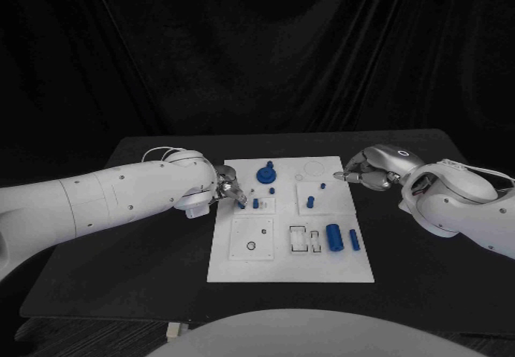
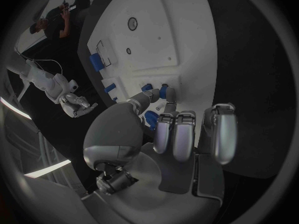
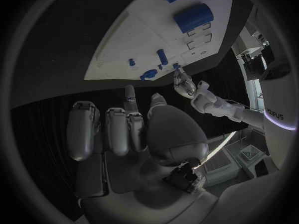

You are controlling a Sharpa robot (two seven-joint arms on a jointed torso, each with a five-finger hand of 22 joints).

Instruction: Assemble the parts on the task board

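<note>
The white task board (image 1: 289, 260) lies flat in the middle of the black table (image 1: 97, 275). The left hand (image 1: 228, 187) sits over the board's left edge, about a third of the way down from the far end. In the left wrist view, its thumb and one finger reach to a small blue peg (image 2: 164, 91) on the board and appear to pinch it, while the other fingers (image 2: 181, 134) are curled down toward the palm; whether the peg is truly clamped cannot be told for certain. The right hand (image 1: 365, 169) hovers at the board's far right corner, with fingers curled inward and nothing visible in them; one fingertip points toward the board edge. On the board, a round blue knob (image 1: 265, 175) stands near the far end, between the two hands. A short blue peg (image 1: 310, 201) stands in the recessed square to its right, with a tiny blue piece (image 1: 323, 185) just beyond it. Toward the near right, a thick blue cylinder (image 1: 335, 237) lies on its side, and a thinner blue rod (image 1: 354, 239) lies just beside it, closer to the right edge. Two round holes outlined in black are in the near left panel.
</note>
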